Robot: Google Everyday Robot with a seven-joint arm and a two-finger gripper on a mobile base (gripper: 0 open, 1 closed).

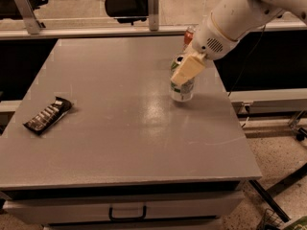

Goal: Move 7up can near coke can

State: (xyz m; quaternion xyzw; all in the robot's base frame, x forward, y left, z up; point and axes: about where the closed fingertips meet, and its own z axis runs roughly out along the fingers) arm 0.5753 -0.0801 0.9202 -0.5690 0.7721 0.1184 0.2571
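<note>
The 7up can point(182, 89), white and silver with green markings, stands upright on the grey table point(120, 128), right of its middle. My gripper point(185, 74) comes down from the upper right and is shut on the can's upper part. One cream finger point(188, 67) lies across the front of the can. The red coke can point(189, 34) stands near the table's far right edge, just behind the 7up can, and is mostly hidden by my arm point(230, 18).
A dark wrapped snack bar point(48, 115) lies near the table's left edge. A metal rail point(153, 4) runs along behind the table. The table's right edge is close to the cans. A drawer handle point(127, 212) shows at the front.
</note>
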